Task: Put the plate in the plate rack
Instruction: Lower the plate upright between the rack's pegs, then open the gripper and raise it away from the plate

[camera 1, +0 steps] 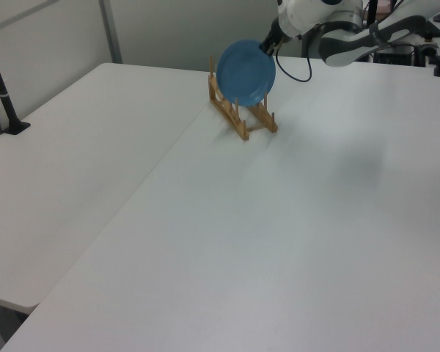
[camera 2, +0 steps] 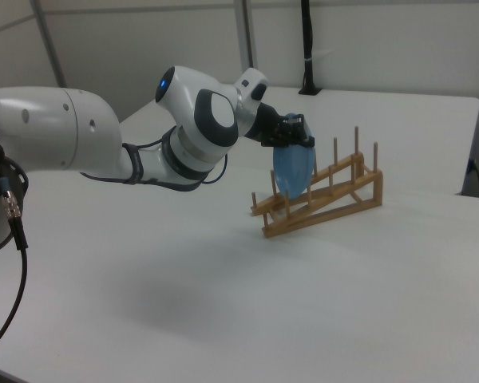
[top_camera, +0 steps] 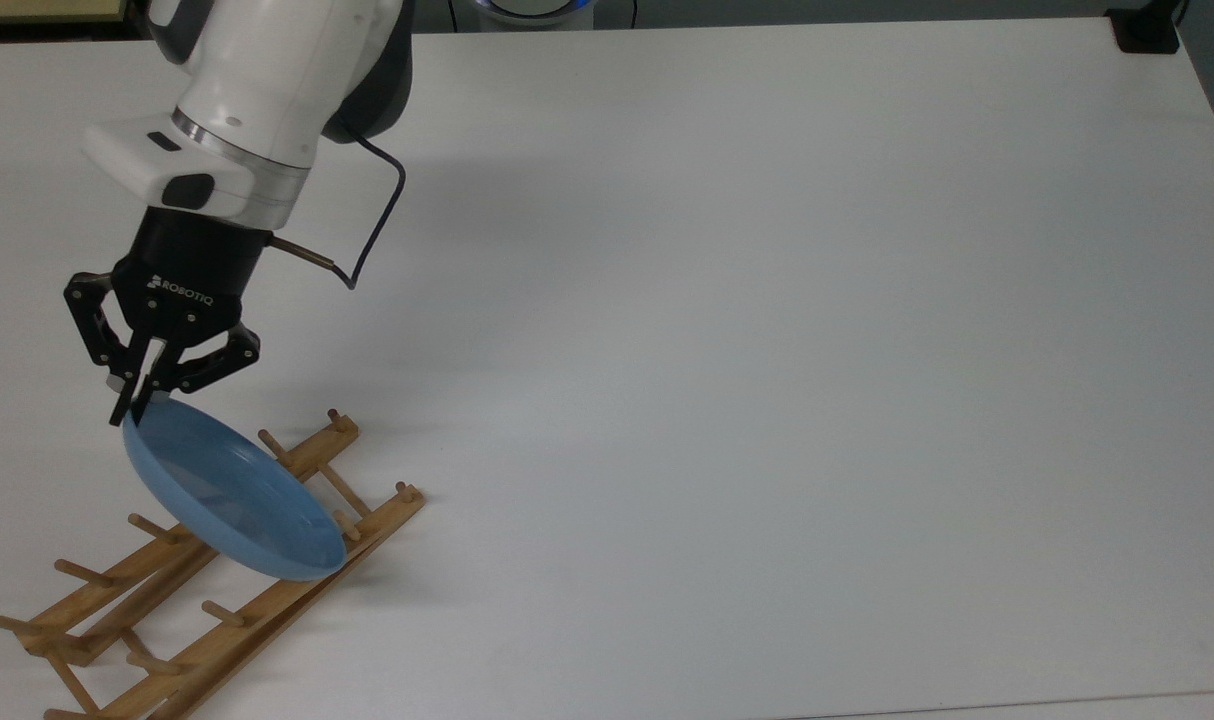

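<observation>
One plate (top_camera: 232,495) and one rack (top_camera: 192,585) sit before me on the white counter (top_camera: 767,350), and I have a single set of jaws (top_camera: 133,408), closed narrowly on the upper rim of the plate. The plate is round, shallow, glossy and light blue with a raised rim; I hold it on edge, nearly upright, its hollow face turned toward the top view's upper right. Its lower edge is down among the pegs near the rack's low end, though I cannot tell whether it touches the rails. In the right view the plate (camera 2: 293,171) shows as a thin upright oval standing between pegs, crosswise to the rack (camera 2: 323,197). The rack is light-brown wood, two long parallel rails joined by crossbars, each with a row of short round pegs; its long axis runs from the top view's lower left to its middle. In the left view the plate (camera 1: 245,72) shows its full round face above the rack (camera 1: 240,114).
</observation>
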`<state>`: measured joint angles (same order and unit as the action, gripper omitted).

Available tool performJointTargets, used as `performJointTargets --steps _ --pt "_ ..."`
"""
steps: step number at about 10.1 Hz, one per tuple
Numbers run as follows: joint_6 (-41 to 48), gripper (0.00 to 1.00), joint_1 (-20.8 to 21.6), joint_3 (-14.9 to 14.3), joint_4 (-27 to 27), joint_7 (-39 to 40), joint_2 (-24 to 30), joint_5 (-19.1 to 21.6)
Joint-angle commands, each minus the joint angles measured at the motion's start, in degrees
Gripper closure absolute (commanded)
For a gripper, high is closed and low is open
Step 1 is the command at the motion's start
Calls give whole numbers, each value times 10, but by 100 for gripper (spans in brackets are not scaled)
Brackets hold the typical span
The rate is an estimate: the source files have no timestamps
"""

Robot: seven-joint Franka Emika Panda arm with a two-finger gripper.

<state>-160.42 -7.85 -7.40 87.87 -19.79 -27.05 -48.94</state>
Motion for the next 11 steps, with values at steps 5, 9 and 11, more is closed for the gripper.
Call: performJointTargets --steps 5,9,11 --pt "-10 0 24 -3 0 -53 -10 -40" --pt "133 0 35 62 -7 -117 32 38" --pt "249 0 42 103 -6 -114 57 121"
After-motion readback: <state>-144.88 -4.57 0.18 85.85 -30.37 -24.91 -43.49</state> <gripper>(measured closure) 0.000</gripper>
